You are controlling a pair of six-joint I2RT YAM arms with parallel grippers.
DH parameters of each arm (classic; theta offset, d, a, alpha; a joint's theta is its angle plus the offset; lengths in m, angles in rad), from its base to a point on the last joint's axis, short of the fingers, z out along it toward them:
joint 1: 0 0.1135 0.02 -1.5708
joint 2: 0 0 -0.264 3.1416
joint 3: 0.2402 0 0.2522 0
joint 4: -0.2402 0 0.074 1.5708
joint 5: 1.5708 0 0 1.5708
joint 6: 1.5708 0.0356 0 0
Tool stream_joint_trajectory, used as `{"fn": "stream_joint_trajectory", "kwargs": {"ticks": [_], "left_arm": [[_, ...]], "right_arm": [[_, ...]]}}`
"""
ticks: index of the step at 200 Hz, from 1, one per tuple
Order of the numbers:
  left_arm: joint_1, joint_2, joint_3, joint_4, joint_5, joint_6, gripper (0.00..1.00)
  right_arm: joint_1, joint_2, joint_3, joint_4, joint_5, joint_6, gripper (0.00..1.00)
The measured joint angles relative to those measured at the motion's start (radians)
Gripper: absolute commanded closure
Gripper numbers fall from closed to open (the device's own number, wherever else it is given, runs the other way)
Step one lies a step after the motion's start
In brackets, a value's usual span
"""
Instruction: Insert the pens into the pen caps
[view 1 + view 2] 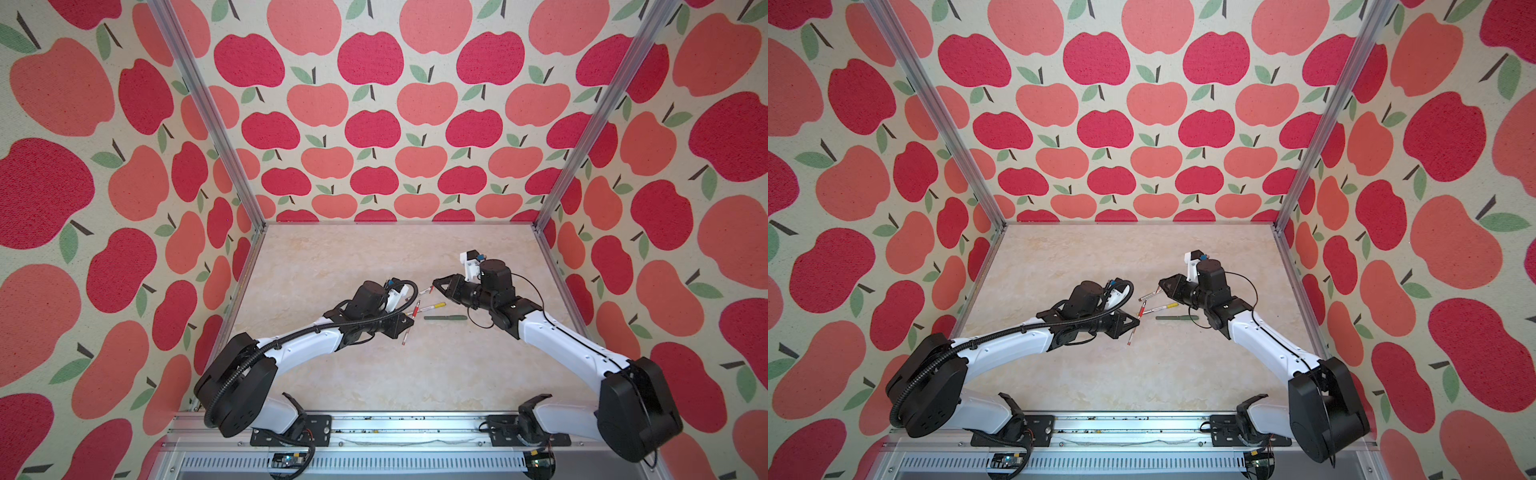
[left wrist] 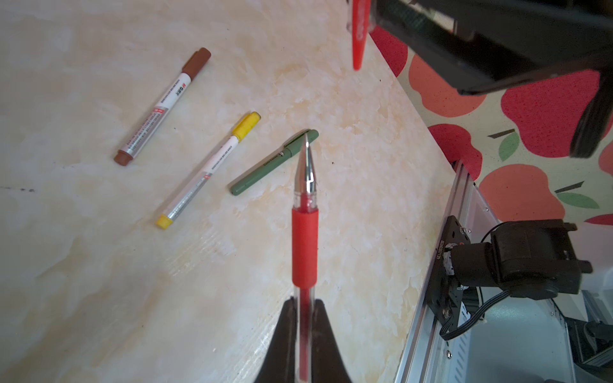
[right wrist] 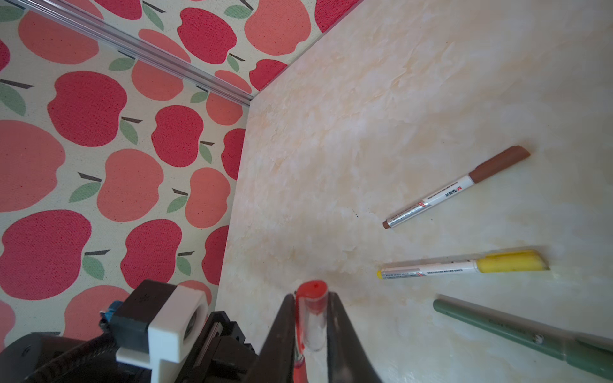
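Your left arm (image 1: 299, 349) wears glossy white shells between black joints, ending in a big rounded black housing (image 1: 237, 395) at the lower left of both top views; a ribbed black conduit (image 1: 226, 382) runs along it; your right arm (image 1: 557, 343) matches, but shows only a thin black cable (image 1: 538, 291); black base plates (image 1: 318, 428) dotted with small screws sit along the bottom edge; a white bracket (image 3: 175, 318) frames a black camera at the lower left of the right wrist view; your left gripper (image 2: 305, 301) and right gripper (image 3: 311, 295) have matte black fingers (image 2: 287, 335), tapering to narrow tips.
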Motion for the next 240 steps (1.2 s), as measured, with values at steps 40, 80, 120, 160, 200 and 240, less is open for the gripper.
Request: {"fn": "stream_joint_trajectory", "kwargs": {"ticks": [40, 80, 120, 160, 200, 240], "left_arm": [[0.004, 0.042, 0.013, 0.013, 0.021, -0.027, 1.0], [0.004, 0.043, 0.017, 0.013, 0.023, -0.029, 1.0], [0.004, 0.043, 0.017, 0.013, 0.023, -0.029, 1.0], [0.004, 0.043, 0.017, 0.012, 0.023, -0.029, 1.0], [0.004, 0.043, 0.017, 0.012, 0.023, -0.029, 1.0], [0.004, 0.043, 0.017, 0.013, 0.023, -0.029, 1.0]], "right_arm": [[0.024, 0.007, -0.011, 0.076, -0.028, 0.036, 0.8], [0.025, 0.037, -0.012, 0.124, -0.043, 0.055, 0.81], [0.031, 0.08, -0.012, 0.143, -0.054, 0.059, 0.81], [0.031, 0.12, -0.012, 0.158, -0.055, 0.06, 0.81], [0.033, 0.155, -0.012, 0.167, -0.066, 0.067, 0.81], [0.037, 0.159, -0.012, 0.179, -0.074, 0.074, 0.81]]}}
